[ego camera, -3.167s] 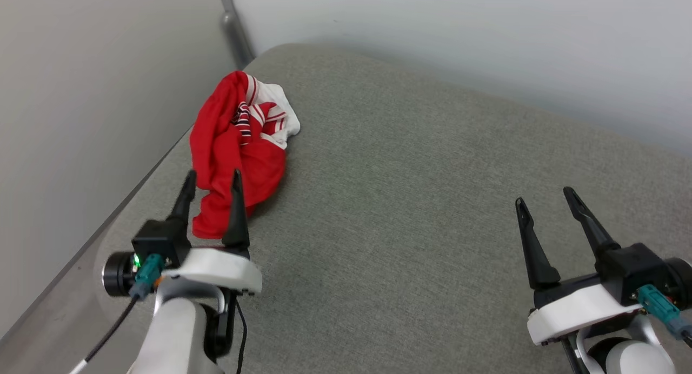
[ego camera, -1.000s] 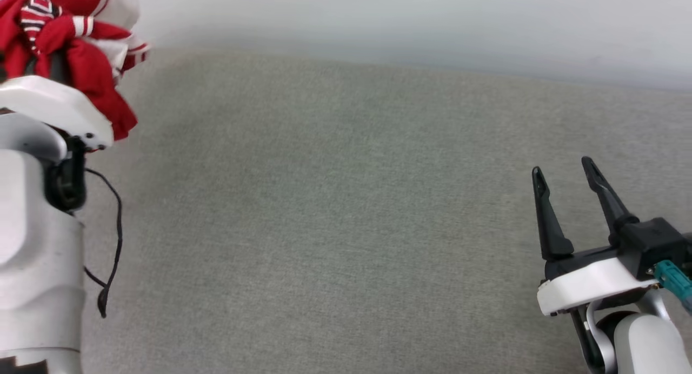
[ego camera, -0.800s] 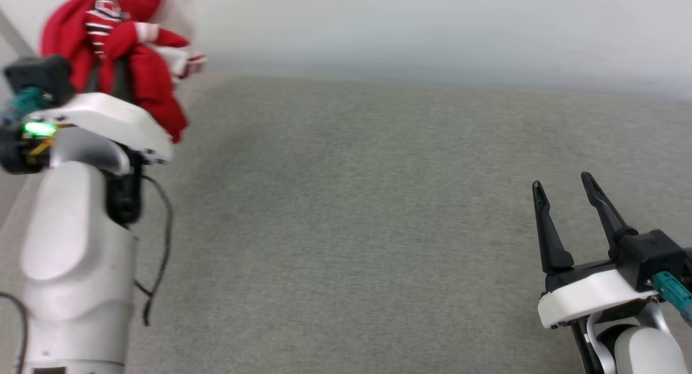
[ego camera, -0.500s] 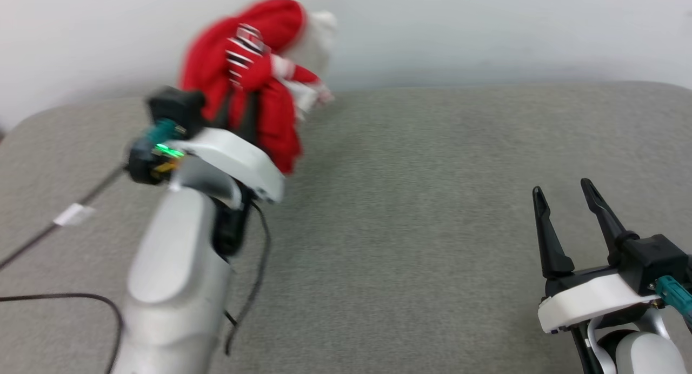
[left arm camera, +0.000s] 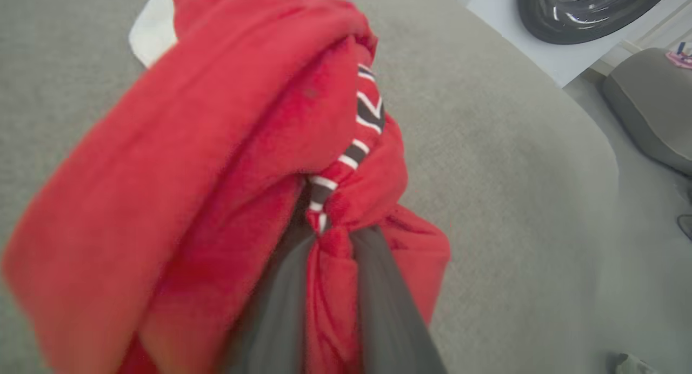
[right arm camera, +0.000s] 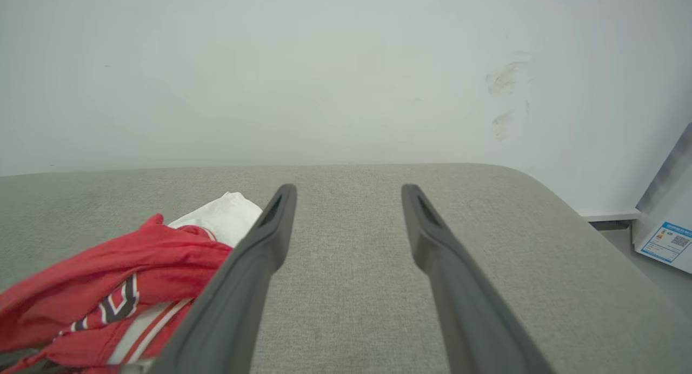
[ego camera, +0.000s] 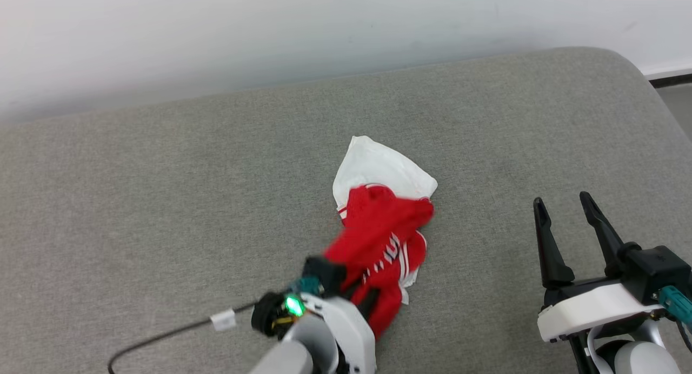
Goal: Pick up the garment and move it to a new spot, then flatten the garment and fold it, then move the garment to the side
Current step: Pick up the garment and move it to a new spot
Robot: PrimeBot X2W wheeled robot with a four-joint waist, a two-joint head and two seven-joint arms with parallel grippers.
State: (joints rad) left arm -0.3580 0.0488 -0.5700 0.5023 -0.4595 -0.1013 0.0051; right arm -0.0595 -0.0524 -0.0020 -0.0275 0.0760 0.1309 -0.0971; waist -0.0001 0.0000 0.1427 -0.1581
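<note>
A: Status?
B: My left gripper clenches the garment, its white end down mid-cushion; my right gripper gapes empty. Move looks nearly done; release, flatten, fold and side-shift are all left, I reckon.

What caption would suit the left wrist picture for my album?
The left gripper, jaws shut on a bunched red garment, over a grey padded surface.

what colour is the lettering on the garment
The lettering is black outlined in white, on the red garment. Right wrist view shows it best.
</note>
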